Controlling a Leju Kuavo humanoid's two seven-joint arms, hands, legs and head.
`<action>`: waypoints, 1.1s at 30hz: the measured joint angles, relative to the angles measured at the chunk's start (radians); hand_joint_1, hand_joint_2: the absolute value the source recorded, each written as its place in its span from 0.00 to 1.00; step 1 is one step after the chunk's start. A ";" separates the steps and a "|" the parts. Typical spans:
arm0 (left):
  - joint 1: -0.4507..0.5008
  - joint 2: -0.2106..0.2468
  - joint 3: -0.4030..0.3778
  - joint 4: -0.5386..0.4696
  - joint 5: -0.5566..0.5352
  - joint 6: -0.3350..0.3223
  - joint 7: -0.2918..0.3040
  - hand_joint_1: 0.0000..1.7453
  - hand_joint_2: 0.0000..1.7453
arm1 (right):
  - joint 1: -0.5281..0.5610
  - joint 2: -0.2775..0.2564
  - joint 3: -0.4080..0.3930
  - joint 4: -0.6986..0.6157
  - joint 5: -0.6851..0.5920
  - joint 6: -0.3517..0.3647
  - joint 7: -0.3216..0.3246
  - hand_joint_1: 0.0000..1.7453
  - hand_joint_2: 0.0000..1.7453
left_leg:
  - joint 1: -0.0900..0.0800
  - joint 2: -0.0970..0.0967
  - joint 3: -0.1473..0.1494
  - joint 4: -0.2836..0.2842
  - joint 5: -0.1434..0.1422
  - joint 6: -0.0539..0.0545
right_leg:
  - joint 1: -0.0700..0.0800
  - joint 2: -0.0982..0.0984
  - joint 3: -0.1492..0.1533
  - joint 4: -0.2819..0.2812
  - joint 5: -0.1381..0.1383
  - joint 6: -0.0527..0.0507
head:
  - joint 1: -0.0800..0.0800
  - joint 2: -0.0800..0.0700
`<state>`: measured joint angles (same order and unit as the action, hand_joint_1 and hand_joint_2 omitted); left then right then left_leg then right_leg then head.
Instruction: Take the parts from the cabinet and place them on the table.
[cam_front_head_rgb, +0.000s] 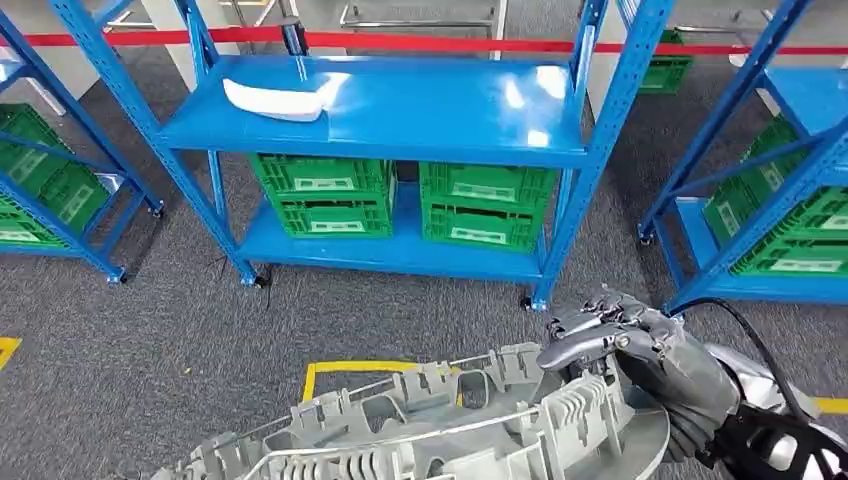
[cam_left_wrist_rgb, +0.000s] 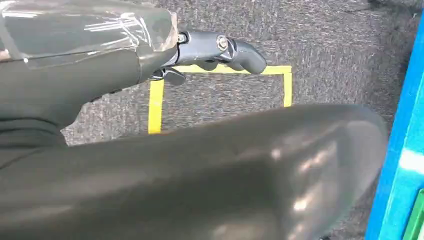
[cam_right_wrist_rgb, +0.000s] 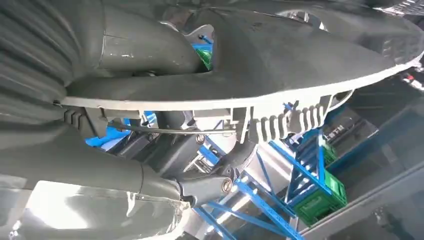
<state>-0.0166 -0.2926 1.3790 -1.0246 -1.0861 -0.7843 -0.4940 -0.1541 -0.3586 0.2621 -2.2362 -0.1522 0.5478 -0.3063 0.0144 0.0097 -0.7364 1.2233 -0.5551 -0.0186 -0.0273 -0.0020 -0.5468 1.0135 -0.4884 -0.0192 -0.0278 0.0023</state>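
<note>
crates: green crates (cam_front_head_rgb: 400, 200) side by side on the rack's bottom shelf
floor: grey carpet (cam_front_head_rgb: 150, 330) with yellow tape outline (cam_front_head_rgb: 350, 370)
barrier: red bar (cam_front_head_rgb: 450, 43) behind the rack

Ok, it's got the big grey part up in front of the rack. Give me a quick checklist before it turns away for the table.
1. Right hand grips the grey part at its end: ok.
2. Left hand grip on the part: cannot tell; its fingers lie above the smooth shell.
3. Part is off the blue rack: ok.
4. White part is left on the shelf: not ok, one more trip.
5. Table location: cannot tell.
</note>
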 joint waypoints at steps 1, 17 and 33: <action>0.000 0.000 0.000 0.000 0.000 0.000 0.000 0.00 0.00 | 0.001 0.000 0.001 0.000 0.000 0.000 -0.001 1.00 1.00 | 0.000 0.000 -0.006 0.065 -0.022 0.000 | 0.003 0.000 -0.017 0.001 0.014 0.000 | -0.002 0.000; 0.000 -0.012 0.005 -0.019 0.010 -0.008 -0.002 0.00 0.00 | 0.000 0.005 0.018 0.010 0.001 0.000 -0.016 1.00 1.00 | -0.027 0.002 0.165 -0.279 0.154 0.077 | 0.005 -0.001 -0.162 0.288 -0.089 0.032 | 0.002 0.000; 0.005 -0.035 0.032 -0.060 0.018 -0.034 0.009 0.00 0.00 | -0.016 0.006 0.041 0.026 -0.009 0.000 -0.020 1.00 1.00 | -0.006 -0.001 -0.014 0.031 0.002 0.001 | -0.001 -0.005 0.023 -0.019 -0.004 0.007 | -0.002 0.000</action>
<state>-0.0117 -0.3281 1.4107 -1.0849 -1.0681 -0.8179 -0.4852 -0.1700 -0.3521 0.3029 -2.2106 -0.1614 0.5482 -0.3266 0.0087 0.0087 -0.7506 1.2546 -0.5535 -0.0175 -0.0278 -0.0072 -0.5240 0.9941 -0.4920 -0.0118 -0.0298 0.0023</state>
